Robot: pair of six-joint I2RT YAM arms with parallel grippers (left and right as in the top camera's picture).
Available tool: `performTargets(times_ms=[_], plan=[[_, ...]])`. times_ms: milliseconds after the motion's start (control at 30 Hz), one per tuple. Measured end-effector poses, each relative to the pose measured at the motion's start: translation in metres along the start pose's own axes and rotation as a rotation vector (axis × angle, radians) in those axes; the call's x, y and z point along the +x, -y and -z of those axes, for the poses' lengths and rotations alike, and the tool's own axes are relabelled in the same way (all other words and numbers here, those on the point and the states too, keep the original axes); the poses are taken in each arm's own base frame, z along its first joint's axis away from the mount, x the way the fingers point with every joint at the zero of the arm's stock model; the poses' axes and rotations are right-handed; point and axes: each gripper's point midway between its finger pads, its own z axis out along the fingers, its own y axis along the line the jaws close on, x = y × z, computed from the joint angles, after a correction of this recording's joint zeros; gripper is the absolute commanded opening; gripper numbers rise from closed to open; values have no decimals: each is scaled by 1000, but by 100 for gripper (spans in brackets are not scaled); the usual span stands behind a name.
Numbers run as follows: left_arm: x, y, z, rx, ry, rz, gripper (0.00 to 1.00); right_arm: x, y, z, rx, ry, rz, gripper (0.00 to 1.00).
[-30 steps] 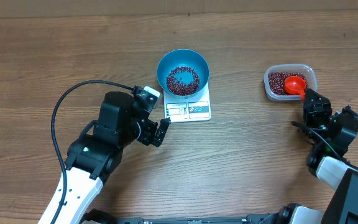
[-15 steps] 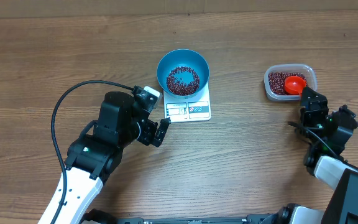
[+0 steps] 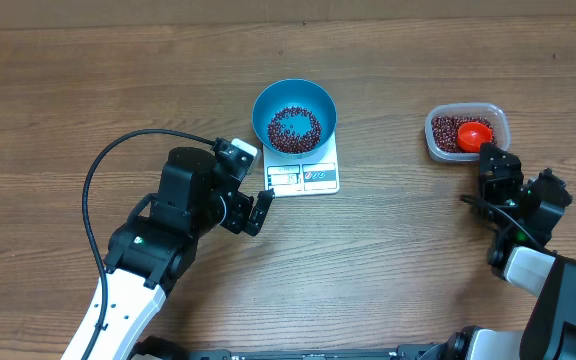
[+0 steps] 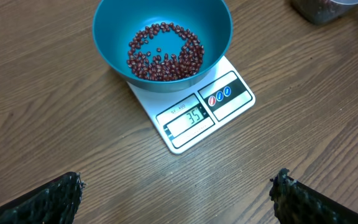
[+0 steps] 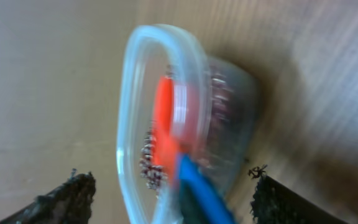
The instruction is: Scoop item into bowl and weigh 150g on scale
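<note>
The blue bowl (image 3: 265,100) stands on the white scale (image 3: 304,179) with dark red beans (image 3: 294,128) across its bottom. In the left wrist view the bowl (image 4: 114,28), its beans (image 4: 164,53) and the scale (image 4: 229,93) lie ahead, and the display reads 35. My left gripper (image 3: 260,208) (image 4: 178,182) stands open just left of the scale's front. My right gripper (image 3: 493,160) (image 5: 169,178) is open at the near edge of the clear tub (image 3: 500,118). The red scoop (image 3: 474,133) (image 5: 165,118) rests in the tub on more beans (image 3: 448,130). Its blue handle (image 5: 201,190) runs between my fingers, which stand apart from it.
The clear tub (image 5: 126,93) stands in the middle of the right wrist view, which is blurred. A black cable (image 3: 118,150) loops from the left arm over the table's left side. Bare wood lies between the scale and the tub.
My right gripper has crept left and closer to the tub's near edge, and the red scoop has stayed in place in the tub. The left arm has not moved.
</note>
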Motion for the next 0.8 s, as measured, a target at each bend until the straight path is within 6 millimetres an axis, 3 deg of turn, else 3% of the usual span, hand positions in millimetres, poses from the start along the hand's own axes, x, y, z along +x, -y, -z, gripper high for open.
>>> performTargets(times_ms=[300, 600, 800], plan=[[0, 0, 0, 0, 0, 0, 99, 0, -6, 0, -25, -5, 11, 49], [0, 0, 0, 0, 0, 0, 99, 0, -7, 0, -26, -7, 13, 31], [0, 0, 0, 0, 0, 0, 99, 0, -6, 0, -26, -8, 11, 11]])
